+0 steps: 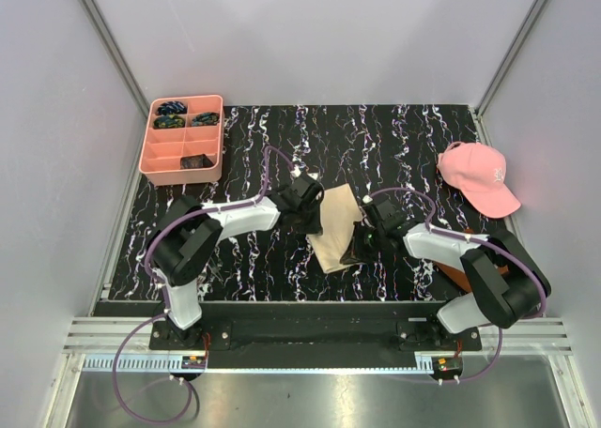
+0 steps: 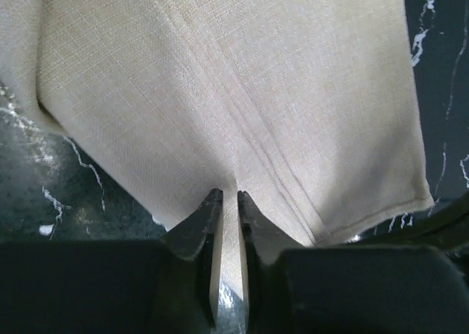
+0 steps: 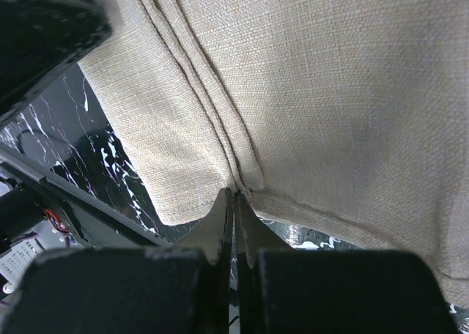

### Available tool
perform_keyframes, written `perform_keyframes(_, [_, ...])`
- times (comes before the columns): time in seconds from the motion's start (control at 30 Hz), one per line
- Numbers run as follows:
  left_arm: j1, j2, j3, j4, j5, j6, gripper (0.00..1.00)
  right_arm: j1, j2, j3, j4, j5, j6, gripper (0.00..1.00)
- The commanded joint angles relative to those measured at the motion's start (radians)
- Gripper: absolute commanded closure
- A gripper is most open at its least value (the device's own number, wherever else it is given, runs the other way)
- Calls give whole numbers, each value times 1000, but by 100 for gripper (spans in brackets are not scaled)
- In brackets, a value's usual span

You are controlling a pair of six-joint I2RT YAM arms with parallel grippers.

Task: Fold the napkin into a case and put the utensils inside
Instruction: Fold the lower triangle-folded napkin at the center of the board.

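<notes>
Gripping the napkin point(image 1: 336, 229) by two opposite edges near the middle of the counter point(image 1: 404, 146), a tan oblong partly folded and lying between the two robot bases. Pinching with the left pincer point(image 2: 229, 195) at one hem, fingers point(image 2: 198, 231) nearly together and a thin strip of cloth caught between them. Clamping with the right pincer point(image 3: 234, 193) on the doubled hem across from it, pressed fully together, judging by creases running straight into the tips. Holding both sides at once, most likely to stop the layers sliding apart and to carry one side over the other as a flat flap rather than a crumpled heap. Taking hems rather than the middle, probably for the sake of a straight crease. Judged as mid-fold: not yet a closed case, with no pocket to be seen. Seeing no utensils in any view; possibly hidden under an arm, impossible to say. Off to the far right, a pink cap point(image 1: 477, 175); at the far left, a salmon tray point(image 1: 164, 176) of small dark items, both well apart from the cloth. Next, by estimate: lift and draw both edges evenly, with level tension, to avoid a skewed fold or a layer slipping out of so shallow a bite.
</notes>
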Motion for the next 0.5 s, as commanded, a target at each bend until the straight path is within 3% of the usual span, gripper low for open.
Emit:
perform_keyframes(0.0, [6, 25, -52, 74, 10, 43, 89, 9, -12, -9, -73, 25, -53, 93])
perform_keyframes(0.23, [6, -16, -97, 106, 30, 57, 94, 7, -45, 168, -164, 18, -122, 66])
perform_keyframes(0.37, [6, -18, -113, 129, 53, 42, 97, 9, 20, 243, -133, -91, -105, 64])
perform_keyframes(0.47, [6, -12, -120, 134, 60, 30, 99, 9, 70, 229, -24, -180, -67, 69])
